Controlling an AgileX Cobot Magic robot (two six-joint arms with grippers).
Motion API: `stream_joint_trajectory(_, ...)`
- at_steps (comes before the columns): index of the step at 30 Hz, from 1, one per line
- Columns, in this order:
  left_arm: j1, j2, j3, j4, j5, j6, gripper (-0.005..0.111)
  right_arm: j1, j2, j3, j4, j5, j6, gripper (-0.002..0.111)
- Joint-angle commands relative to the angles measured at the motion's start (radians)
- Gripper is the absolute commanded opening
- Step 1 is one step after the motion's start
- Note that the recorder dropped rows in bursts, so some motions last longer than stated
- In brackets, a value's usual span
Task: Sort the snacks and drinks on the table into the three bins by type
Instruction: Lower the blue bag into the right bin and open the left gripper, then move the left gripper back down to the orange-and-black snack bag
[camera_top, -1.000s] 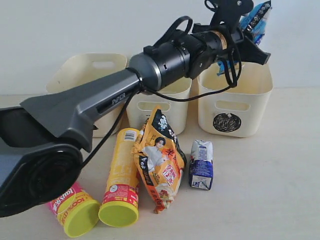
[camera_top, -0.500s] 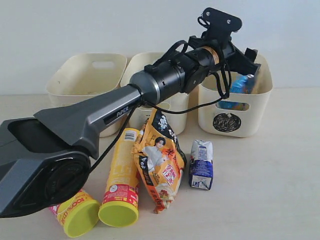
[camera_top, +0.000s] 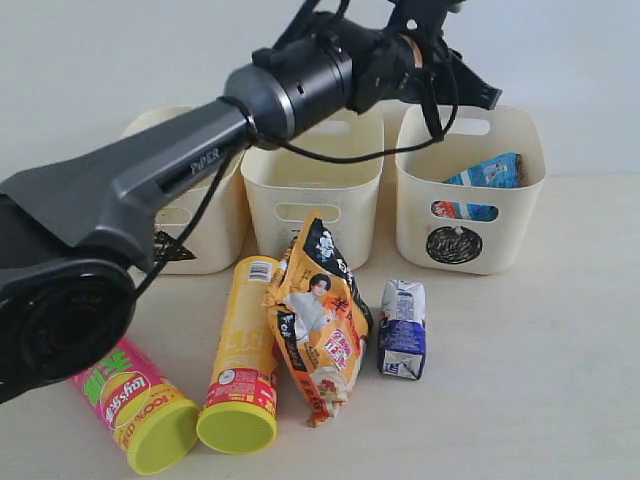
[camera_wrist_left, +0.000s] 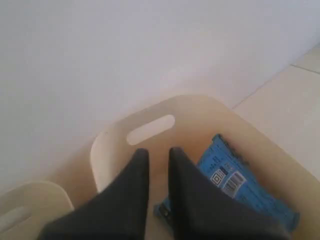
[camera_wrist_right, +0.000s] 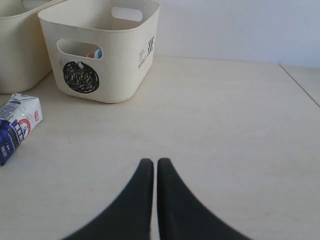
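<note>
Checking the left claw (camera_wrist_left: 159, 154) first, we see its jaws narrow, almost together, with nothing between them. It hangs above the bin with the circle mark (camera_top: 505, 240), the rightmost of three cream bins in a row at the back of the table (camera_top: 540, 380). The blue bag (camera_top: 492, 172) lies inside that bin, tilted against its far wall, apart from the claw. The right claw (camera_wrist_right: 151, 163) is closed, fingers together and empty, low over bare table, well apart from the circle bin. The middle bin (camera_top: 312, 190) has its front partly hidden by the orange-black bag (camera_top: 318, 320), so we cannot tell its mark. The left bin (camera_top: 215, 235) shows part of a black triangle scribble behind the arm. In front of the bins, the yellow tube (camera_top: 243, 340) lies on its side, green lid toward the camera, touching the orange-black bag on its right. The pink tube (camera_top: 122, 388) lies further left, also lid forward. The blue and white carton (camera_top: 403, 328) lies on its side just right of the orange-black bag.
</note>
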Motion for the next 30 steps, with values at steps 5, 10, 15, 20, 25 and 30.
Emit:
stream_joint_trajectory(5,-0.02,-0.141,-0.009,-0.116,0.372,0.256,0.004,0.0,-0.004,0.004,-0.003,-0.007,-0.003,0.0)
stream_joint_trajectory(10,-0.062,-0.177,-0.009,-0.14,0.561,0.327,0.004,0.0,-0.004,0.004,-0.003,-0.007,-0.003,0.0)
stream_joint_trajectory(15,-0.116,-0.211,-0.009,-0.077,0.723,0.327,0.004,0.0,-0.004,0.004,-0.003,-0.007,-0.003,0.0)
stream_joint_trajectory(20,-0.144,-0.268,0.015,-0.13,0.76,0.325,0.004,0.0,-0.004,0.004,-0.003,-0.007,-0.003,0.0)
stream_joint_trajectory(25,-0.16,-0.336,0.117,-0.13,0.76,0.285,0.004,0.0,-0.004,0.004,-0.003,-0.007,-0.003,0.0)
stream_joint_trajectory(30,-0.16,-0.444,0.306,-0.126,0.76,0.244,0.004,0.0,-0.004,0.004,-0.003,-0.007,-0.003,0.0)
